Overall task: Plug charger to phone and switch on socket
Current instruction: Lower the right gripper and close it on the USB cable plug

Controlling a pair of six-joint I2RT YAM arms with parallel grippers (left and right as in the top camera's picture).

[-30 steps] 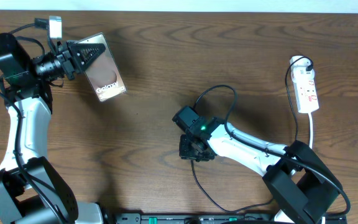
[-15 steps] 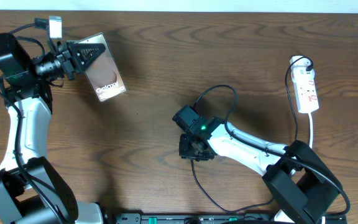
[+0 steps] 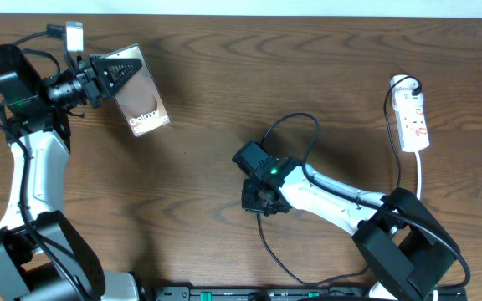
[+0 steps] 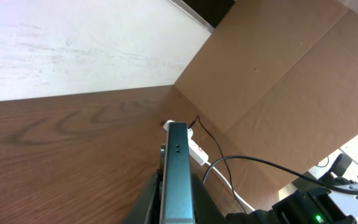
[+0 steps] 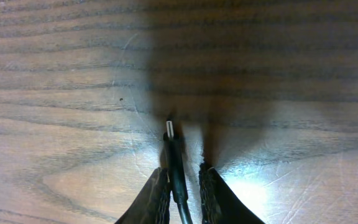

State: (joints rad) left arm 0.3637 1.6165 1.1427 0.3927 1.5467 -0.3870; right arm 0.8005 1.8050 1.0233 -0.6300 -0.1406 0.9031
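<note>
My left gripper (image 3: 117,78) is shut on the phone (image 3: 141,99) and holds it flat above the table's far left, lettering toward the bottom end. In the left wrist view the phone's (image 4: 178,177) thin edge stands clamped between the jaws. The charger's black cable (image 3: 268,134) loops across the middle of the table. Its plug (image 5: 174,152), metal tip forward, lies on the wood between the fingers of my right gripper (image 5: 182,180). Those jaws are narrowly open: the plug rests against the left finger, with a gap to the right one. The socket (image 3: 412,117) lies flat at the far right.
The socket's white lead (image 3: 419,171) runs toward the near edge on the right. From the left wrist the socket (image 4: 197,151) appears beyond the phone, before a brown cardboard wall (image 4: 278,74). Slack black cable (image 3: 274,255) trails near the front edge.
My right gripper's jaws have narrowed around the charger plug. Both arms, the phone and the socket stay where they were.
</note>
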